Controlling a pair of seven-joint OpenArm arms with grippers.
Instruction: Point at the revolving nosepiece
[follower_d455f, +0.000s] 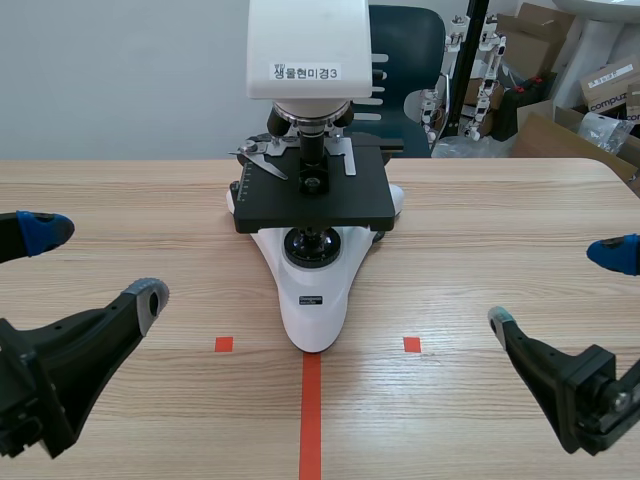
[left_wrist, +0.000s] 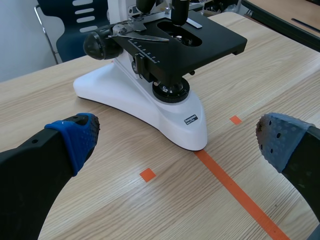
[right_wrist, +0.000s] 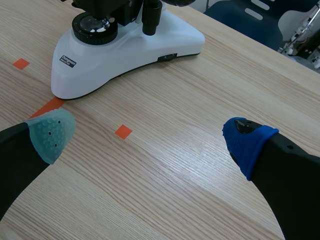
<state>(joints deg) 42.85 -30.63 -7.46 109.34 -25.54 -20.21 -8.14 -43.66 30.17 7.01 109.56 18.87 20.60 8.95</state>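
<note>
Left tool (follower_d455f: 97, 264) and right tool (follower_d455f: 556, 288) are both parked low at the near edge of the table (follower_d455f: 500, 220), one on each side. Both are released and spread wide with nothing in them, and neither is touching anything.

Between them, a bit further back, is a white microscope (follower_d455f: 312, 300). The tip of its base sits right on the end of the orange-red tape line (follower_d455f: 311, 415). The black stage (follower_d455f: 315, 195) sticks out over the base. The revolving nosepiece (follower_d455f: 312, 112) is up above that, tucked just under the white head, with the dark objectives hanging off it toward the stage. Both tools are well apart from it, way lower and closer to me.

Behind the table there's a dark blue chair (follower_d455f: 410, 45), plus some cardboard boxes (follower_d455f: 565, 135) off to the right.
</note>
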